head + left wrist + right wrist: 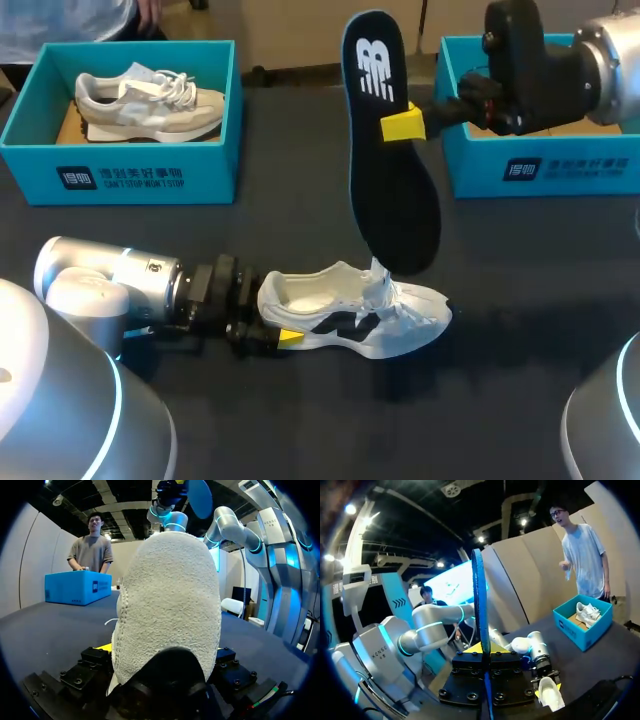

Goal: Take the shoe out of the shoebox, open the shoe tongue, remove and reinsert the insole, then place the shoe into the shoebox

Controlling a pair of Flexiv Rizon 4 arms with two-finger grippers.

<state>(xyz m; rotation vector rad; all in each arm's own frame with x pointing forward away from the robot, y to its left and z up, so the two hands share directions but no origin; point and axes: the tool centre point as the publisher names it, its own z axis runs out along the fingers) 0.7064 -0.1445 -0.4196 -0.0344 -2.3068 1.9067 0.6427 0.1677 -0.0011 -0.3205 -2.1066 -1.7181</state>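
White shoe (352, 320), black insole (392, 190) above

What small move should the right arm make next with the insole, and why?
Probably lower the insole toe-first toward the opening of the shoe. The right end effector holds it upright in the air above the shoe, whose cavity looks empty, while the left end effector grips the heel on the table.

Fuzzy white cloth shoe (350, 315), matt dark insole (392, 190)
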